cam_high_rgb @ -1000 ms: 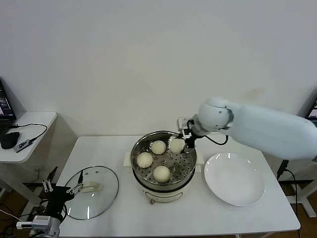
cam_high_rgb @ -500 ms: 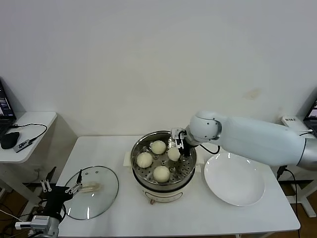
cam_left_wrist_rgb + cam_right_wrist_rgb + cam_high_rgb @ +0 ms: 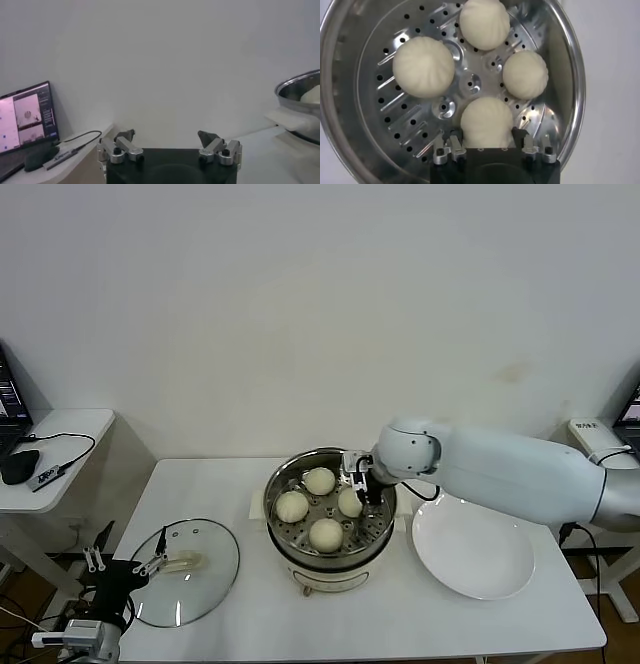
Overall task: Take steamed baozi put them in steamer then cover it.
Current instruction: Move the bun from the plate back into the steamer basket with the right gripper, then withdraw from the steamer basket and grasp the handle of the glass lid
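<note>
The steel steamer (image 3: pixel 275 486) sits in its cream pot base at the table's middle. Three baozi (image 3: pixel 319 480) (image 3: pixel 292 506) (image 3: pixel 326 534) lie on its perforated bottom. My right gripper (image 3: pixel 362 496) reaches down inside the steamer and is opening around the fourth baozi (image 3: pixel 349 502), which is low at the bottom on the right side. In the right wrist view the fingers (image 3: pixel 455 144) flank this baozi (image 3: pixel 486 120), with the other three baozi (image 3: pixel 424 66) beyond it in the steamer (image 3: pixel 340 100). My left gripper (image 3: pixel 125 569) is open and empty, parked low at the left by the table's edge.
The round glass lid (image 3: pixel 190 572) lies flat on the table left of the steamer. An empty white plate (image 3: pixel 473 546) lies to its right. A small side table (image 3: pixel 70 424) with a mouse and cable stands at far left. The left wrist view shows the steamer (image 3: pixel 300 92) far off.
My right gripper has come down from above the steamer's far right rim into the basket, carrying the fourth baozi to the bottom. The left arm has not moved.
</note>
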### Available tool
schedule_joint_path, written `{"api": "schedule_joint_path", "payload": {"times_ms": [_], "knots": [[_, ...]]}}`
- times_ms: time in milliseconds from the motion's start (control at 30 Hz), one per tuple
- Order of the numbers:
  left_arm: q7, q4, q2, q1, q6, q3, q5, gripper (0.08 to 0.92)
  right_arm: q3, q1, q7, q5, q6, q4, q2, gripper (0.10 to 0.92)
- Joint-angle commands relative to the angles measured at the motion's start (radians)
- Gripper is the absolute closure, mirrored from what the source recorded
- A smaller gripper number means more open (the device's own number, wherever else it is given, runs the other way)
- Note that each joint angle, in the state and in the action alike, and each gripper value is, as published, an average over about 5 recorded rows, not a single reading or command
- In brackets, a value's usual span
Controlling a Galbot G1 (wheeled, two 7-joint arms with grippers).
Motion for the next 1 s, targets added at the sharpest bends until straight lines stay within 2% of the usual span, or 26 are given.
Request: {"api": "schedule_joint_path", "payload": {"times_ms": [33,167,233,367,467,567,700,767,900,1000], "knots": [[0.0,0.0,0.002,-0.002,0.0,0.005,0.001,0.177,0.036,0.028,0.004,0.027,-0.005,0.04,-0.026,0.253],[-0.001,0.0,0.002,-0.004,0.001,0.01,0.001,0.177,0.09,0.048,0.054,0.072,-0.004,0.102,-0.076,0.207],[-0.001,0.001,0.003,-0.008,0.002,0.011,0.0,0.177,0.112,0.039,0.163,0.134,-0.002,0.14,-0.11,0.204],[-0.001,0.01,0.002,-0.014,-0.006,0.009,-0.001,0.177,0.162,-0.044,0.49,0.278,0.078,0.224,-0.213,0.203],[0.0,0.016,-0.005,-0.015,-0.016,0.011,0.0,0.177,0.289,-0.225,0.678,0.281,0.183,0.289,-0.313,0.203],[-0.002,0.027,-0.016,-0.019,-0.027,0.016,0.002,0.177,0.531,-0.51,0.784,0.221,0.289,0.324,-0.377,0.203],[-0.01,0.04,-0.022,-0.02,-0.045,0.019,0.007,0.177,0.934,-0.927,0.83,0.103,0.436,0.341,-0.394,0.203],[-0.013,0.047,-0.025,-0.022,-0.053,0.019,0.01,0.177,1.149,-1.138,0.811,0.028,0.517,0.337,-0.343,0.203],[-0.014,0.07,-0.037,-0.021,-0.088,0.022,0.045,0.177,1.524,-1.463,0.733,-0.131,0.697,0.318,-0.123,0.203],[-0.019,0.089,-0.048,-0.013,-0.123,0.031,0.095,0.177,1.699,-1.612,0.675,-0.186,0.803,0.307,0.055,0.203]]}}
